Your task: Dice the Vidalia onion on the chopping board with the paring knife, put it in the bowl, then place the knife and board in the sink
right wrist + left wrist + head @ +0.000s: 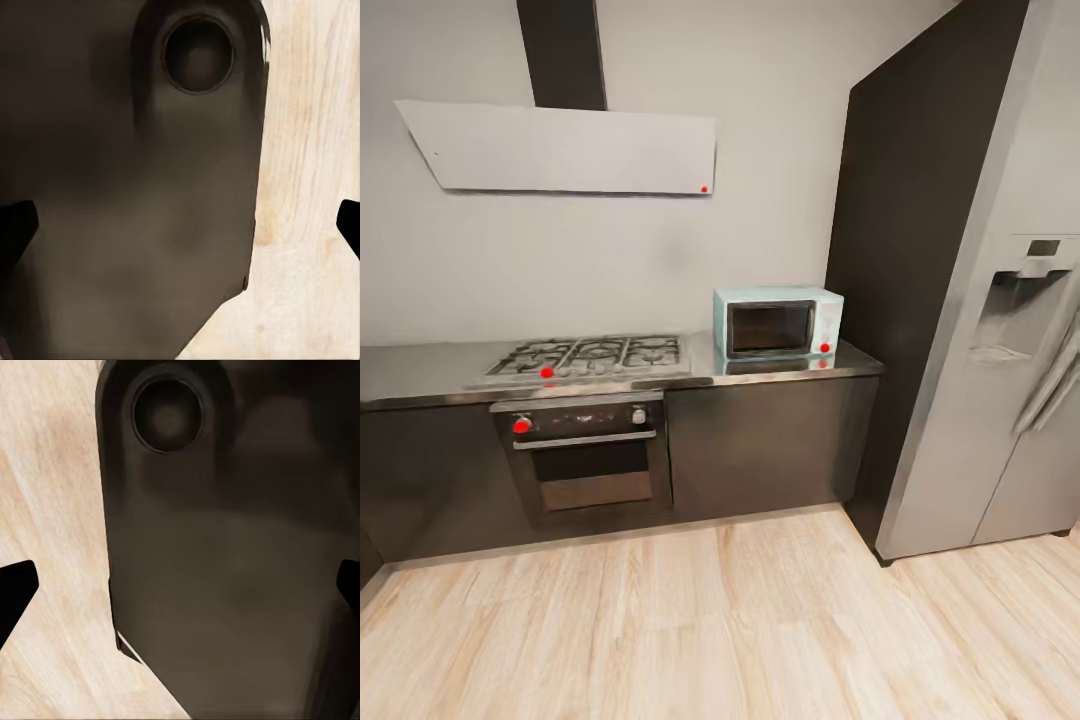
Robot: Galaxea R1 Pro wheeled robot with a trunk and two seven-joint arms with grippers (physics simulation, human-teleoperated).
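The head view looks down on a kitchen wall: a long, smooth, grey, slightly reflective tabletop runs over dark cabinets, with a steel gas hob set into it and a built-in dark oven with a steel handle and red knob directly beneath. Just beside the hob, toward the tall units, a pale mint-green microwave with a dark door stands on the tabletop and is mirrored faintly in its surface. Above the hob hangs a flat white slanted extractor hood under a dark flue, against a plain pale wall. A tall dark panel closes the end of the run, and next to it stands a steel-grey fridge with a dispenser recess. Pale wood plank floor covers the foreground. Of the task's things, this stretch of tabletop is the one on show, with hob and microwave on it. In each wrist view a dark robot body part hangs over the floor; the left fingers and right fingers sit at opposite edges, spread wide with nothing held
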